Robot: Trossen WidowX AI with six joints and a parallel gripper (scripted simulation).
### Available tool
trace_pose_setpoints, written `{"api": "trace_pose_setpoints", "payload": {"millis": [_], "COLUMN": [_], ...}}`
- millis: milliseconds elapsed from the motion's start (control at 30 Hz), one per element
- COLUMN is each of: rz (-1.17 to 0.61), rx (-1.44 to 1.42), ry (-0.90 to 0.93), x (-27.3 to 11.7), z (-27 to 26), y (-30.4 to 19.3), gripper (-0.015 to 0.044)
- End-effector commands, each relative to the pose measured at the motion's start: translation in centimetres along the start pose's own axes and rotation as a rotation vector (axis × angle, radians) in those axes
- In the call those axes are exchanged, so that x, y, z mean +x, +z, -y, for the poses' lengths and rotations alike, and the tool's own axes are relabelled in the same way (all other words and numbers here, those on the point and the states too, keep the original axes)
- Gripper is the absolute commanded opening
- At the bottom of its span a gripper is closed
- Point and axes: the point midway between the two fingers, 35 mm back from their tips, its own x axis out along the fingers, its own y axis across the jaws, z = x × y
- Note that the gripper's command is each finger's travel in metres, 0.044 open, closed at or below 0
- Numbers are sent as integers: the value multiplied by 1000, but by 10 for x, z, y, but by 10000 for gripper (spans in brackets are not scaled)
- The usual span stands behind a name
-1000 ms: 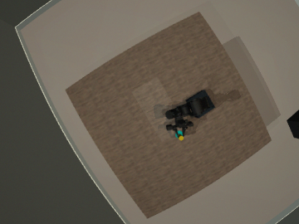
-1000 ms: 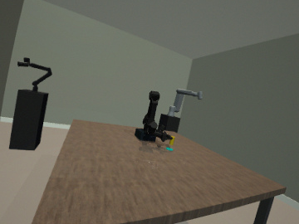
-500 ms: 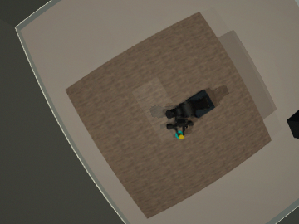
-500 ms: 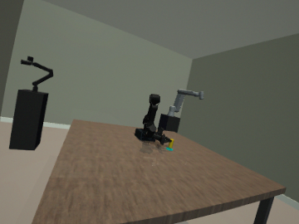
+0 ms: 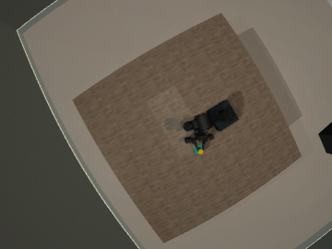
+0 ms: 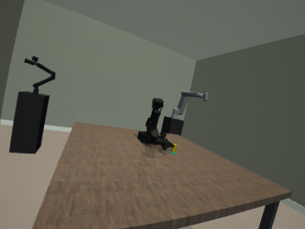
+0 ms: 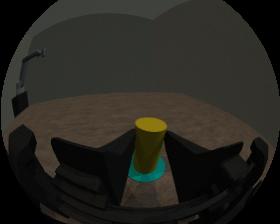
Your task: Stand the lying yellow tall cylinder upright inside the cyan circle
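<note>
Lower centre of the wrist view: the gripper (image 5: pixel 200 148) (image 6: pixel 173 146) (image 7: pixel 150 133) is clamped on the yellow cylinder (image 5: pixel 200 151) (image 6: pixel 174 148) (image 7: pixel 149 145), nearly upright over the cyan circle (image 7: pixel 158 172). Raising and placement appear almost complete; whether the base bears on the circle cannot be told. Release and withdrawal remain. A grey arm (image 6: pixel 183 103) (image 7: pixel 23 70), right of centre in the exterior view, stands well apart; nothing visibly obstructs the placement.
</note>
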Motion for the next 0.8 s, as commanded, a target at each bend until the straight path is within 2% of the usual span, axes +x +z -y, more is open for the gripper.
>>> {"api": "trace_pose_setpoints", "payload": {"millis": [0, 333, 767], "rz": [6, 6, 3], "rx": [-5, -5, 6], "ry": [4, 4, 5], "x": [0, 0, -1], "z": [0, 0, 5], "y": [0, 0, 22], "gripper": [131, 394, 400]}}
